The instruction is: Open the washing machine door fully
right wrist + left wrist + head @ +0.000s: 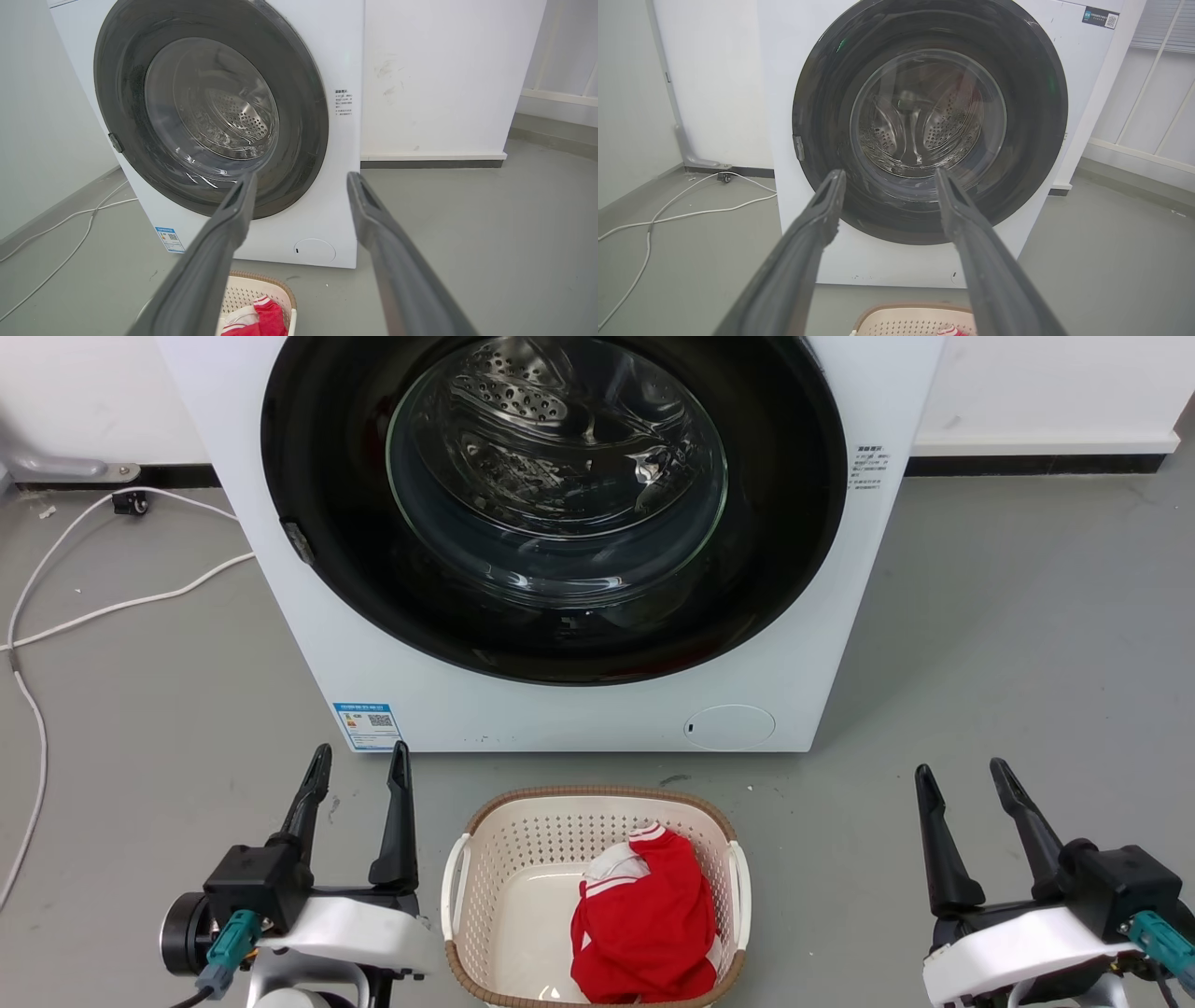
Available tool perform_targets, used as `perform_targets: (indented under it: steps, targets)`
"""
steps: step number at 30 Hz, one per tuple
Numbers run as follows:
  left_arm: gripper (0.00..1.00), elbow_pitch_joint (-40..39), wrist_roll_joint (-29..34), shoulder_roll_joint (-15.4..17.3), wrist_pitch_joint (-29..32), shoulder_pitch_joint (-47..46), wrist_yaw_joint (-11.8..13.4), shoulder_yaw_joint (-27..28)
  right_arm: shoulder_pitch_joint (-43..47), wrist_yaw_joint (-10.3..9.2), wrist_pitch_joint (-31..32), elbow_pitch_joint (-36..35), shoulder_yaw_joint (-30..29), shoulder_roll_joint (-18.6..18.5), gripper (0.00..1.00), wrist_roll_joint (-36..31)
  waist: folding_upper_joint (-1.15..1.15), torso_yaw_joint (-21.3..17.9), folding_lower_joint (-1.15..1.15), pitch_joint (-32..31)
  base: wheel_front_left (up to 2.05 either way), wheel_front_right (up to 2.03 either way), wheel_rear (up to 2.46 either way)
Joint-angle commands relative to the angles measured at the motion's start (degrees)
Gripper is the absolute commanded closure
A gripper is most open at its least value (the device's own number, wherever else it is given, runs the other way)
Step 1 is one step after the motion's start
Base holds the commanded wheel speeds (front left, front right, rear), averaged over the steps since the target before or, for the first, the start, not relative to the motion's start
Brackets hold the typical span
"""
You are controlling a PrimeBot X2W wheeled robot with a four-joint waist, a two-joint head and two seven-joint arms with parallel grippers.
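1. Far left: a white cable (56, 607) lies in loops on the grey floor (1027, 644), running toward the wall.

2. My left gripper (362, 749) sits low on the left, fingers pointing toward the machine. Its jaws stand apart with nothing between them. In the left wrist view, the two fingers (817, 224) frame the lower part of the door, well short of it.

3. Centre: the washing machine (523, 709) stands on the floor against the wall. The washing machine door (557, 476) lies flush against the white front, closed. Its glossy black rim surrounds the clear glass bowl, through which the perforated steel drum shows. A small grey metal piece (299, 543) sits on the rim's left edge. A blue label (367, 725) is at the front's lower left corner; a round cover (729, 727) is at its lower right.

4. In front of the machine, between my grippers, stands a pale basket (597, 800) holding a red garment (644, 924).

5. My right gripper (961, 767) sits low on the right, jaws spread and empty, touching nothing.
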Motion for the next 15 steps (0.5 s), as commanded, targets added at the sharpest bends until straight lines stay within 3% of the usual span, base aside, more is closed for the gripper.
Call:
perform_targets:
  steps: [1, 15]
  targets:
    - [0.0, -0.4, 1.3, 0.2, -0.6, 0.5, 0.1, -0.2, 0.4, -0.02, -0.5, -0.7, 0.0, 0.2, 0.0, -1.0, 0.0, 0.0, 0.0, 0.0, 0.0, 0.0, 0.0]
    - [0.0, -0.2, 6.9, -0.1, -2.0, 0.8, 0.2, -0.3, 0.7, -0.02, -1.9, -0.7, 0.4, 0.3, 0.0, -5.7, 0.0, 0.0, 0.0, 0.0, 0.0, 0.0, 0.0]
